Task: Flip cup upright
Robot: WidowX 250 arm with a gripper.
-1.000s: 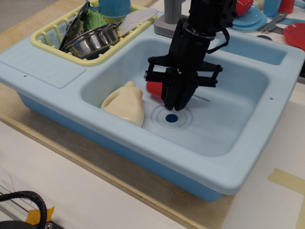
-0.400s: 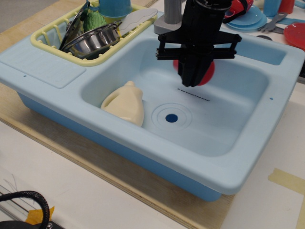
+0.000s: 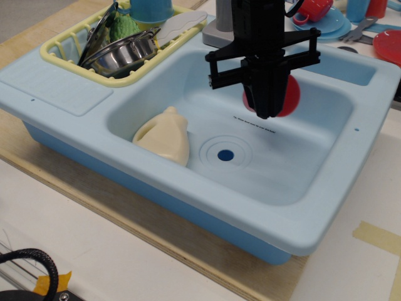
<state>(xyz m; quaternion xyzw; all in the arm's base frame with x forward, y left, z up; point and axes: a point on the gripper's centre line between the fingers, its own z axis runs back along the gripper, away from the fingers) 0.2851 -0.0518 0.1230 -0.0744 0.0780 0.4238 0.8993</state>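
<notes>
Right now the black claw (image 3: pixel 266 110) is hanging over the far half of the light blue sink (image 3: pixel 326 207), its fingers pressed together around the cup (image 3: pixel 288 97), which is showing as a glossy red rounded shape just behind and to the right of the fingertips. The cup is being held clear of the basin floor, with nothing beneath it but bare blue plastic; most of it is hiding behind the claw, so which way its mouth is facing cannot be told.

Below the claw and slightly to its left, the dark blue drain (image 3: pixel 225 155) is sitting inside its raised rings on the basin floor, well apart from the cup. Further left of the claw, a cream jug-shaped bottle (image 3: pixel 164 134) is lying on its side against the near-left wall of the basin.

Beyond the claw to the upper left, a yellow dish rack (image 3: pixel 59 50) is resting on the sink's counter, carrying a steel bowl (image 3: pixel 122 55), something green (image 3: pixel 123 26) and a pale utensil (image 3: pixel 178 26) that is lying across its rim. Directly behind the claw, the grey faucet base (image 3: pixel 216 31) is standing at the basin's back edge.

Up and to the right of the claw, on the desk (image 3: pixel 56 244) behind the sink, a red handled teacup (image 3: pixel 316 7) is sitting on a blue saucer (image 3: pixel 332 26), and a red plate (image 3: pixel 390 45) is lying at the frame's right edge.
</notes>
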